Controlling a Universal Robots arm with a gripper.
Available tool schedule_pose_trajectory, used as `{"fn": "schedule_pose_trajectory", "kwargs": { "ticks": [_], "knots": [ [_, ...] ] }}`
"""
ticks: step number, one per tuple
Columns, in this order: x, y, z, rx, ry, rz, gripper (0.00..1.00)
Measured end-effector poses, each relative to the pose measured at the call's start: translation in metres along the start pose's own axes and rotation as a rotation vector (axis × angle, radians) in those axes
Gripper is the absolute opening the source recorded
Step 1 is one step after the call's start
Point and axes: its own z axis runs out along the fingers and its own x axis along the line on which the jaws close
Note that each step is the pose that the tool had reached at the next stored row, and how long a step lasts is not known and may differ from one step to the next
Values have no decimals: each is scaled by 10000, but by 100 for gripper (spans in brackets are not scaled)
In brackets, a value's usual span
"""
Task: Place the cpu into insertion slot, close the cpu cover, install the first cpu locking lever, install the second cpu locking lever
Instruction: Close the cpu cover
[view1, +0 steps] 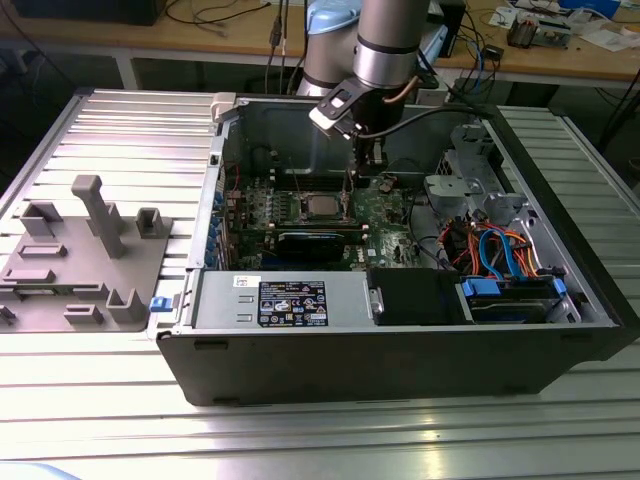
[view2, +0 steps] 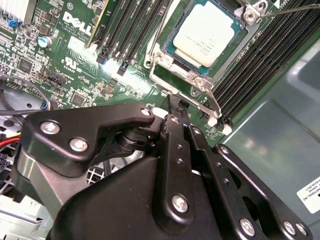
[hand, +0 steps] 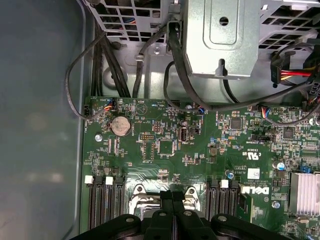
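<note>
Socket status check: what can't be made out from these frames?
1. Second wrist view: the gripper's tips are close to the wire lever by the insertion slot's near edge, so contact there is unclear.
2. Same view: a thin lever beside the cpu is cut off by the picture's edge; latched or not is unknown.
3. First wrist view: the gripper covers most of the slot.
4. Exterior view: the slot is too small to judge what is latched.

1. The arm (view1: 385, 40) comes down from the top middle of the exterior view, its silver-grey wrist (view1: 385, 62) upright.
2. The gripper (view1: 368, 160) hangs below the wrist, pointing straight down.
3. In both wrist views the black fingers (view2: 175, 150) (hand: 166, 200) lie side by side, pressed together, tips touching.
</note>
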Motion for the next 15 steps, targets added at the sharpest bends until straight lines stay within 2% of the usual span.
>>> {"fn": "schedule_pose_trajectory", "kwargs": {
  "ticks": [8, 15],
  "knots": [
    [1, -13, 0, 0, 1, -1, 11],
    [6, -118, 15, 0, 0, -1, 11]
  ]
}}
